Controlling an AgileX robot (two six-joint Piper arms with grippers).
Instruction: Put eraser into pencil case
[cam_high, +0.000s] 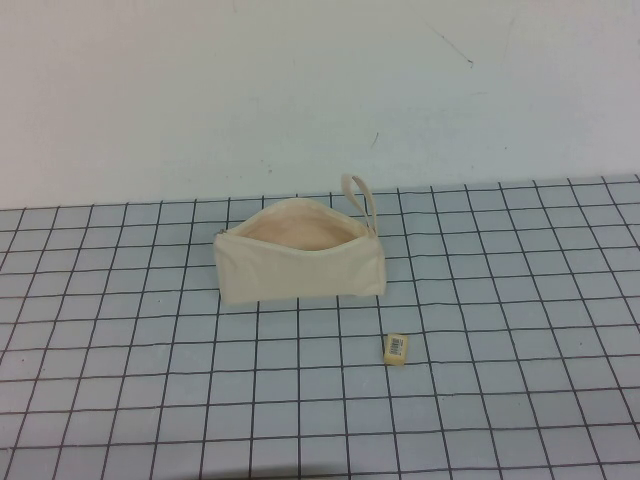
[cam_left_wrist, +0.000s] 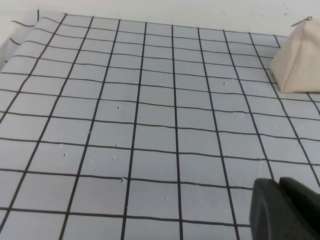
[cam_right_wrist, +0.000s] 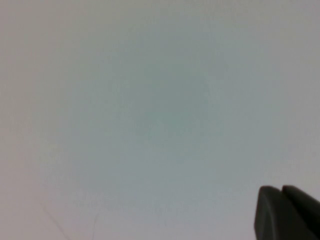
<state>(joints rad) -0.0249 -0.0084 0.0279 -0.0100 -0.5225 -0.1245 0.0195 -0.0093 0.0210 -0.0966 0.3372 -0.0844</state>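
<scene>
Nearest, eraser (cam_high: 396, 347) lies flat on gridded mat (cam_high: 520, 400), label up, free to grasp; just beyond, apart from it, pencil case (cam_high: 300, 263) stands with mouth gaping, ready to receive. Left gripper (cam_left_wrist: 287, 210) hangs low over bare mat, right gripper (cam_right_wrist: 287, 212) faces blank surface; left parked, right moving, finger state can't tell

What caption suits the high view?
Open pencil case on gridded mat, eraser lying apart; neither gripper in view.
</scene>
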